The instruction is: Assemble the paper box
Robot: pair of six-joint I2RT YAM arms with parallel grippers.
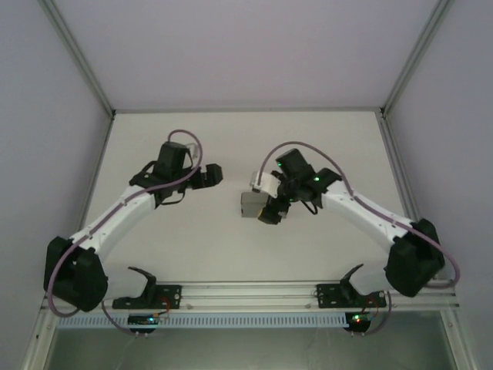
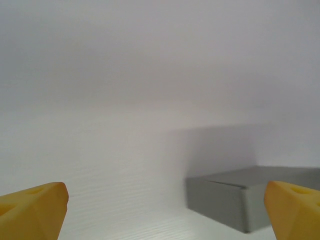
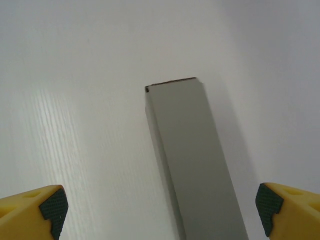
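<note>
Site was a robotics lab cell: white table (image 1: pixel 231 250), plain enclosing walls (image 1: pixel 38 116), aluminium rail (image 1: pixel 254 291) carrying left arm (image 1: pixel 115 215) and right arm (image 1: pixel 370 212).

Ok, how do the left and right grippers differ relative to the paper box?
The right gripper hangs over the paper box, box between its fingers; the left gripper stands apart, left of it. The right looks down on the box, the left sees it side-on. Both are open, holding nothing.
</note>
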